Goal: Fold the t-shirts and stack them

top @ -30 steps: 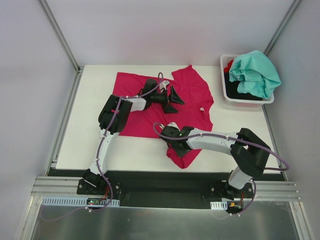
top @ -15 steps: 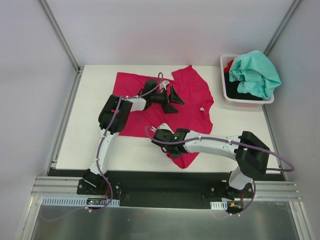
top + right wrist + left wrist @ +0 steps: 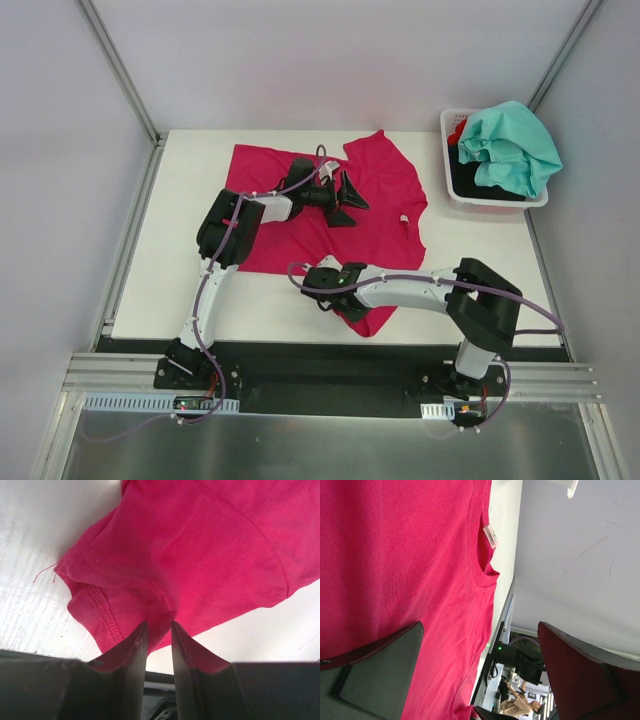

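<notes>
One pink t-shirt (image 3: 390,195) is spread on the worktop (image 3: 180,250), long axis left to right, collar and white label (image 3: 403,220) to the right, hem to the left. One teal t-shirt (image 3: 510,140), a black one (image 3: 470,182) and a red one (image 3: 458,130) are heaped in the basket (image 3: 490,205) at far right. The left tool (image 3: 355,212) gapes wide over the shirt's middle, gripping nothing. The right tool (image 3: 159,626) is narrowed, just above the near sleeve, not yet gripping it.

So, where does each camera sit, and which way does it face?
Top external: high behind the bases, looking down on the table; left arm and right arm show whole.
Left wrist: low over the magenta t-shirt, facing its neck label; open left tool shows.
Right wrist: looking down at the shirt's stitched hem; right tool hovers over it, part open.
Shared: all see that t-shirt.
</notes>
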`<state>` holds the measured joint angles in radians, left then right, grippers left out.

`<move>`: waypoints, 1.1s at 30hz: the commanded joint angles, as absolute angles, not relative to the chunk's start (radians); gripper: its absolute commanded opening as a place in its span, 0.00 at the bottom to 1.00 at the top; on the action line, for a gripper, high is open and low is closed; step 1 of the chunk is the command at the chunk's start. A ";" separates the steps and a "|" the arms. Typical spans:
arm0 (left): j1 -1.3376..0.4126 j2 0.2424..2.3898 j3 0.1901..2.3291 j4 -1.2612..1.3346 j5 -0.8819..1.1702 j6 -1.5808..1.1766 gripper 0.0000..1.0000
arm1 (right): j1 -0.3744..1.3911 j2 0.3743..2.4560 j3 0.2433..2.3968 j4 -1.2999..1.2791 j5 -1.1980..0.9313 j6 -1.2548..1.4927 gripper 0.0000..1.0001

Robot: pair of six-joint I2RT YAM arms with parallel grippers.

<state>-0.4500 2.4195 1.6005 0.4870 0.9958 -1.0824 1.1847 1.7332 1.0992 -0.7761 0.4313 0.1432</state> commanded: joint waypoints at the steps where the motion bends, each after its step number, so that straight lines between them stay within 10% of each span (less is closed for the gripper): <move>1: -0.439 2.388 1.585 0.483 1.017 -1.060 0.99 | 1.196 1.735 1.123 -0.824 0.456 0.141 0.28; 15: -0.437 2.399 1.583 0.505 1.022 -1.078 0.99 | 1.238 1.767 1.149 -0.899 0.485 0.155 0.27; 21: -0.439 2.399 1.583 0.505 1.022 -1.080 0.99 | 1.252 1.775 1.161 -0.902 0.462 0.150 0.01; 33: -0.439 2.404 1.583 0.505 1.022 -1.081 0.99 | 1.318 1.822 1.190 -0.975 0.270 0.097 0.01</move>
